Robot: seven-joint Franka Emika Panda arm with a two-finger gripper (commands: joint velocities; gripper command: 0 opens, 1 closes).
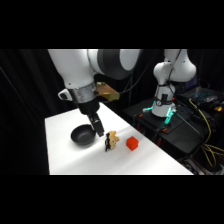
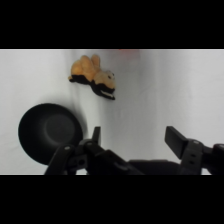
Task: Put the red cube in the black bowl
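The red cube (image 1: 132, 143) sits on the white table (image 1: 70, 160), to the right of a small tan-and-black figurine. The black bowl (image 1: 82, 135) rests at the table's left and looks empty; in the wrist view the bowl (image 2: 50, 131) lies at the lower left. My gripper (image 1: 99, 131) hangs high above the table, to the bowl's right, well left of the cube. Seen from the wrist, the gripper (image 2: 135, 141) stands open, its fingers (image 2: 175, 140) wide apart with only bare table between them.
The figurine (image 1: 111, 141) stands between bowl and cube; in the wrist view the figurine (image 2: 94, 77) is ahead of the fingers. A black stand (image 1: 165, 125) with the arm's base and cables (image 1: 210, 125) sits past the table's right edge.
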